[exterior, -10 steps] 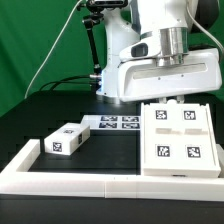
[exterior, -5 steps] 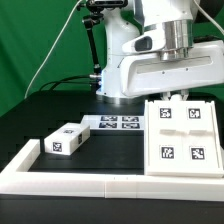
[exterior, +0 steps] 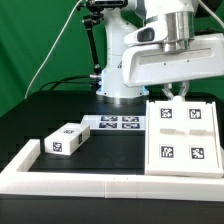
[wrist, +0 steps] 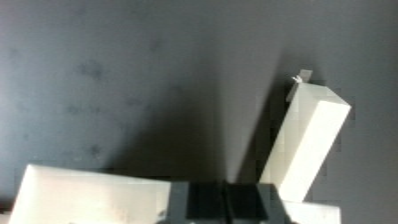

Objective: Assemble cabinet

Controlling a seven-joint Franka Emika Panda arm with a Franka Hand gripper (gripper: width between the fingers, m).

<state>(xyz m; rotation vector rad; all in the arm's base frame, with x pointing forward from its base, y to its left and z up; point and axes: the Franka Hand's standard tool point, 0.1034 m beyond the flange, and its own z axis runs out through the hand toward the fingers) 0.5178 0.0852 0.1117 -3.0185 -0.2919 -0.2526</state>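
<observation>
you're at a robotics lab bench: green backdrop point(exterior: 40, 40), black table point(exterior: 45, 115), white rail frame point(exterior: 80, 182), tag-printed marker board point(exterior: 118, 123), robot arm point(exterior: 170, 65).

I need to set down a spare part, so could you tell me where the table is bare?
Bare table lies between the small box part, the cabinet panel and the front rail; also on the box part's far side. Crowded under the arm.

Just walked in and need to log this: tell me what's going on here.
The Panda arm's fingers hang just above the rear edge of the white tagged cabinet body at the exterior view's right. They are shut and grip nothing. A smaller tagged box part lies apart at the exterior view's left, with the marker board between the two.
</observation>
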